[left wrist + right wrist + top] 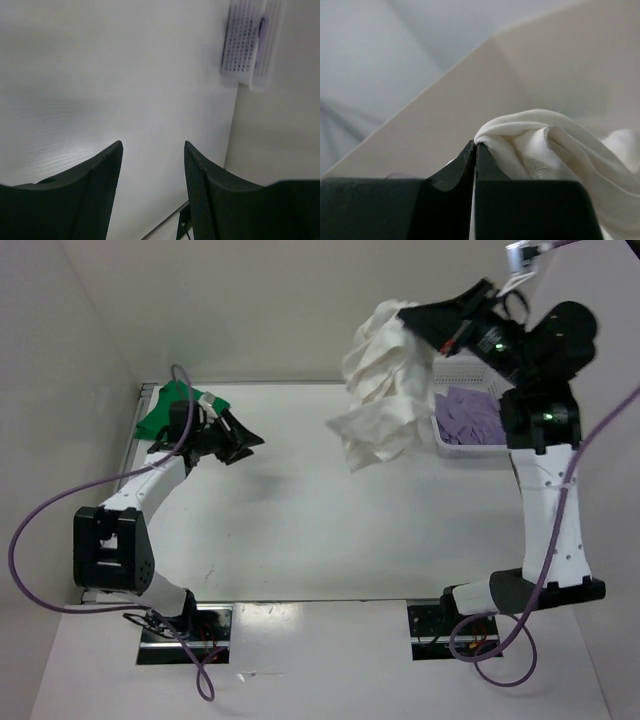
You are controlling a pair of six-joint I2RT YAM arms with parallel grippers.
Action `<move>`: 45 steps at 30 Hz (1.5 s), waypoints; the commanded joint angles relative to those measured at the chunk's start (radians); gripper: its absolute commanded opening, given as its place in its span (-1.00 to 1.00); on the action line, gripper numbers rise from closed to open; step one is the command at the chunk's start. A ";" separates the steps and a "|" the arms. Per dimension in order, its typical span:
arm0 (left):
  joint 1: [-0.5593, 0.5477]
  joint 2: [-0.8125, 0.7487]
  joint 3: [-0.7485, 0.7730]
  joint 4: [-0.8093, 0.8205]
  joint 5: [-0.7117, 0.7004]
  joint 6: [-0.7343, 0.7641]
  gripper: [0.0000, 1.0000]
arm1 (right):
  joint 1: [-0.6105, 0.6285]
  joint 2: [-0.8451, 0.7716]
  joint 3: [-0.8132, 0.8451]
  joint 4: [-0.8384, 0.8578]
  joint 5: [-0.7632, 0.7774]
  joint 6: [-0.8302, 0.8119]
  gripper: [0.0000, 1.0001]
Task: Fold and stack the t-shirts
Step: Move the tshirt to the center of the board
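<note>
My right gripper is shut on the white t-shirt and holds it high above the table's back right; the shirt hangs bunched in the air. In the right wrist view the cloth is pinched between the closed fingers of the right gripper. The lavender t-shirt lies in the white lattice basket. The green t-shirt lies folded at the back left corner. My left gripper is open and empty just right of it, above bare table.
The basket stands at the back right beside the right arm and shows in the left wrist view. White walls close the table at left and back. Purple cables loop near both arm bases.
</note>
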 commanded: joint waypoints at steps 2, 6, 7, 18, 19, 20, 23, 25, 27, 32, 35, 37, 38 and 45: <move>0.115 -0.109 -0.027 0.027 -0.038 -0.029 0.20 | 0.172 0.111 -0.295 0.159 -0.249 0.078 -0.97; 0.126 -0.131 -0.027 0.016 -0.050 -0.003 0.20 | 0.229 0.168 -0.494 -0.059 0.023 -0.085 -0.32; 0.126 -0.141 -0.027 0.005 -0.062 0.008 0.20 | 0.202 0.168 -0.543 -0.076 0.081 -0.094 -0.03; -0.227 -0.045 -0.063 -0.167 -0.279 0.198 0.12 | 0.282 0.045 -1.013 -0.189 0.356 -0.173 -0.73; -0.239 -0.032 -0.083 -0.158 -0.279 0.198 0.14 | 0.304 0.045 -1.045 -0.166 0.339 -0.163 -0.65; -0.248 -0.019 -0.099 -0.138 -0.268 0.169 0.14 | 0.329 0.045 -1.045 -0.157 0.330 -0.142 -0.54; -0.248 0.012 -0.123 -0.075 -0.224 0.134 0.17 | 0.408 0.059 -1.057 -0.146 0.351 -0.130 -0.04; -0.258 0.012 -0.132 -0.066 -0.211 0.123 0.17 | 0.419 0.068 -1.057 -0.124 0.352 -0.104 0.05; -0.258 -0.011 -0.163 -0.066 -0.211 0.114 0.17 | 0.419 0.068 -1.066 -0.114 0.374 -0.094 0.08; -0.284 -0.124 -0.238 -0.079 -0.201 0.095 0.11 | 0.419 0.128 -1.044 -0.076 0.414 -0.085 -0.03; -0.355 -0.095 -0.261 -0.090 -0.173 0.106 0.13 | 0.419 0.214 -1.001 -0.076 0.404 -0.106 -0.31; -0.399 -0.080 -0.275 -0.066 -0.153 0.094 0.19 | 0.419 0.226 -0.964 -0.076 0.404 -0.107 -0.52; -0.418 -0.068 -0.275 -0.057 -0.141 0.080 0.21 | 0.419 0.226 -0.955 -0.064 0.404 -0.107 -0.67; -0.526 0.012 -0.242 -0.036 -0.130 0.062 0.30 | 0.419 0.217 -0.885 -0.077 0.404 -0.107 -0.84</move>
